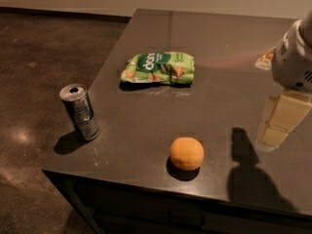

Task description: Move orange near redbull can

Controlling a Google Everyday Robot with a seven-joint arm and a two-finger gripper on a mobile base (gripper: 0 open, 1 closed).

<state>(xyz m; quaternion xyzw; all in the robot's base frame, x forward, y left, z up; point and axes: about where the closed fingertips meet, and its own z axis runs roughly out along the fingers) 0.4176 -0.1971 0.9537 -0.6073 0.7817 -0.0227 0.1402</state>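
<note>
The orange (186, 153) sits on the dark table (219, 82) near its front edge, right of centre. The redbull can (80, 112) stands upright near the table's left front corner, well to the left of the orange. My gripper (279, 123) hangs at the right edge of the view, above the table, to the right of the orange and a little behind it. It holds nothing that I can see, and its shadow falls on the table just right of the orange.
A green snack bag (158, 68) lies flat behind the orange and the can, mid-table. The table's left edge drops to a dark floor (34, 82). A small orange-and-white patch at the far right is part of my arm.
</note>
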